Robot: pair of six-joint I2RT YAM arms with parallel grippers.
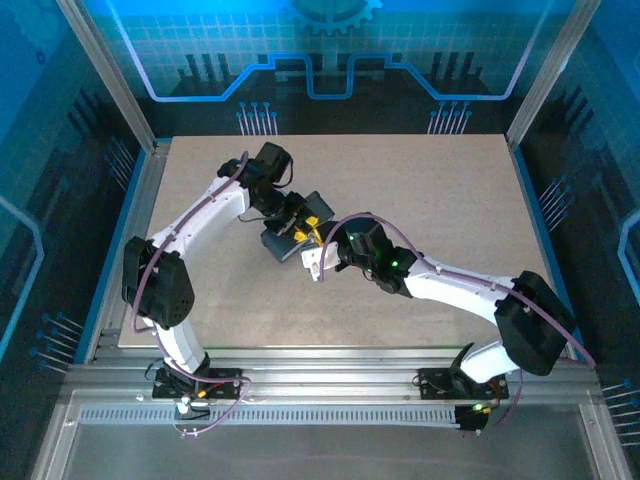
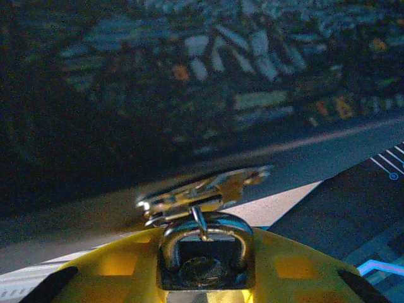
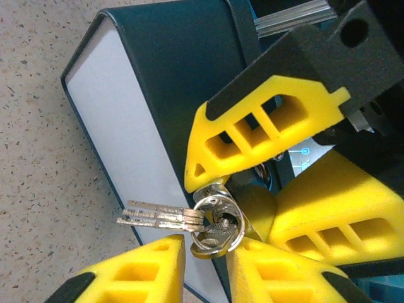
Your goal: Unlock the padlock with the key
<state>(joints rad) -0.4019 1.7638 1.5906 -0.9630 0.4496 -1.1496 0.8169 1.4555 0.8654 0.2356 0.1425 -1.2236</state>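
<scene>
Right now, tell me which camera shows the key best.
Right wrist: the key lies sharp and side-on, on its ring. Left wrist shows it blurred above the padlock shackle. In top external it is too small to tell.

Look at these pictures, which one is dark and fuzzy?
Left wrist view: dim and bluish, background blurred, only the padlock fairly crisp. Right wrist view: bright and sharp. Top view: blue glow on the walls, table evenly lit.
</scene>
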